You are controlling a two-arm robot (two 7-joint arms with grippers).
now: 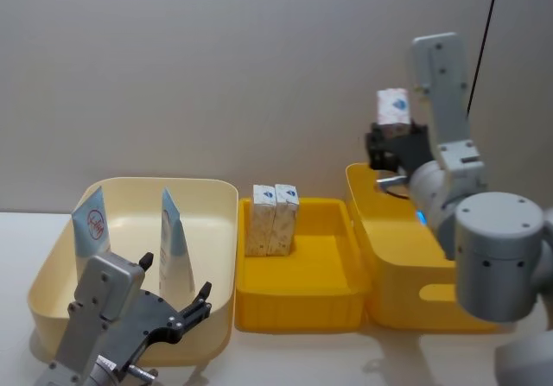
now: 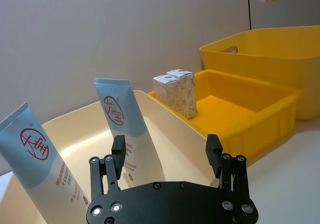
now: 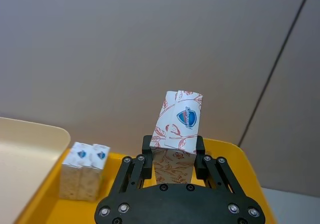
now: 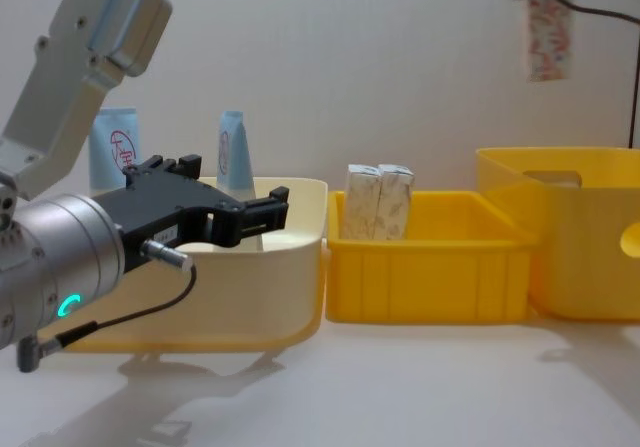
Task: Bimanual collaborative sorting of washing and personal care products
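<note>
Tubes: two pale-blue-and-white squeeze tubes (image 1: 92,226) are standing upright in the cream bin (image 1: 155,181) at the far left, apart from each other, red logos showing.
Left gripper (image 1: 177,275): it is hovering at the near edge of the cream bin with its fingers spread wide and nothing between them, pointing towards the nearer tube.
Middle tray (image 1: 298,317): this shallow yellow tray is sitting between the cream bin and the deep yellow bin, touching or nearly touching both.
Tray cartons (image 1: 271,220): two small cream cartons are standing side by side, touching, against the tray's far-left corner.
Right gripper (image 3: 172,146): it is clamping a third carton (image 3: 179,119) by its upper end and holding it upright.
Held carton's place: it is hanging high in the air, well above the rim of the deep yellow bin (image 1: 406,256), over that bin's far-left part.
Step in hand: the right arm is carrying this carton to the deep yellow bin, away from the pair in the tray.
Next move: the right arm is needing to travel further right and lower the carton into the deep yellow bin. The fingers should open only once the carton is inside the deep yellow bin.
Left arm's part: it is looking idle, with both tubes already binned.
</note>
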